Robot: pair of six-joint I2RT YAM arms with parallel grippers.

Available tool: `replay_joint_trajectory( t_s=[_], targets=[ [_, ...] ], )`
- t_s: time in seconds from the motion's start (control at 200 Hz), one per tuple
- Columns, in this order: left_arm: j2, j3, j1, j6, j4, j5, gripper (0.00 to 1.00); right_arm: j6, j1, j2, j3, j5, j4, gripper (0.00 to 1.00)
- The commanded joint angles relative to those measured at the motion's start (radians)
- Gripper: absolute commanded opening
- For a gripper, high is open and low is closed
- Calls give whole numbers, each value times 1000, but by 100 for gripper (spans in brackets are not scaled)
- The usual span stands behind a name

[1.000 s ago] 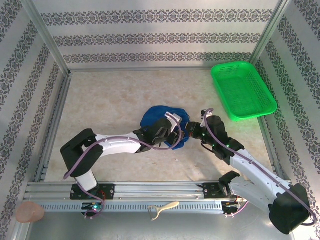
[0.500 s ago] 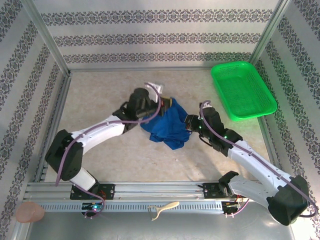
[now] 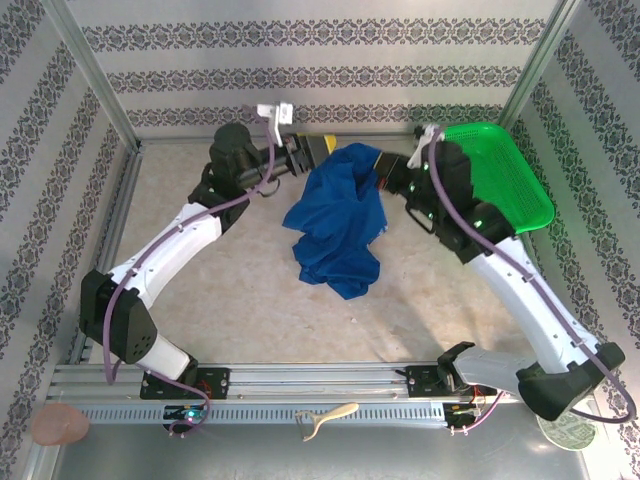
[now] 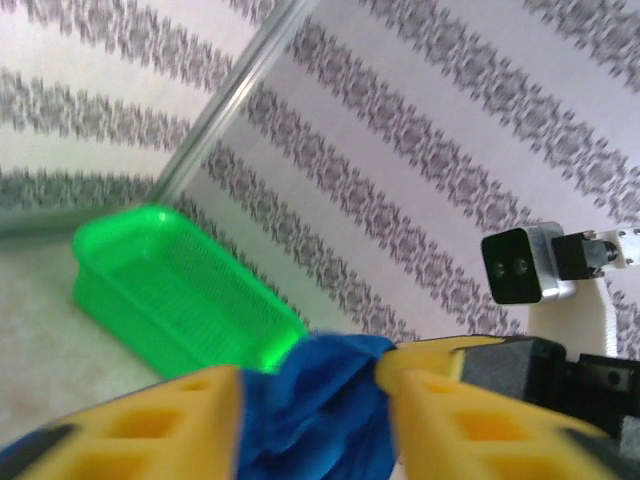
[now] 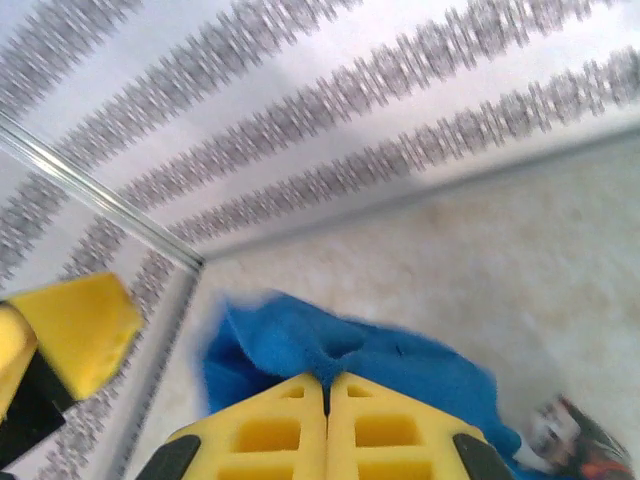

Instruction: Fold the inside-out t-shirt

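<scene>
Top external view: a second ago the t-shirt (image 3: 340, 215) sat balled up mid-table (image 3: 220, 270) between the grippers. Now both arms have swung out toward the far wall and it hangs from the right gripper alone, top edge lifted and lower end trailing on the table near the middle. At the far wall the left gripper (image 3: 318, 148) has its fingers (image 4: 150, 425) apart with nothing held between them, per the left wrist view, while the right gripper (image 3: 385, 175), just beside the green basket (image 3: 500, 190), has its jaws pressed together, nipping the shirt's top edge.
</scene>
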Motion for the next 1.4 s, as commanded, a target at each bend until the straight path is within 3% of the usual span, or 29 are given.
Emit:
replay_joint_trajectory(
  t_s=[0.0, 0.14, 0.3, 0.53, 0.634, 0.934, 1.219, 1.269, 1.334, 1.394],
  targets=[
    [-12, 35, 77, -39, -2, 13, 75, -44, -18, 52, 195, -58, -57, 0],
    [-100, -102, 114, -16, -6, -7, 81, -85, -31, 134, 362, -94, -165, 0],
    [-200, -349, 101, -13, 57, -35, 83, -87, -51, 142, 365, -139, -187, 0],
    [-220, -581, -35, 111, 84, -135, 87, -83, -54, 96, 304, -180, -184, 0],
    [-148, -578, -89, 169, 76, -198, 89, -81, -60, 75, 281, -194, -181, 0],
    [74, -490, -90, 175, 105, -265, 92, -74, -85, 56, 302, -265, -169, 0],
    [280, -304, -104, 163, 119, -188, 93, -46, -114, 46, 290, -341, -100, 0],
    [346, -234, -113, 145, 115, -134, 80, -44, -130, 49, 303, -348, -101, 0],
    [407, -156, -115, 89, 125, -34, 37, -35, -177, 56, 328, -360, -103, 0],
    [383, -106, -93, 73, 77, -30, 0, -8, -254, 62, 350, -387, -104, 0]
  ],
)
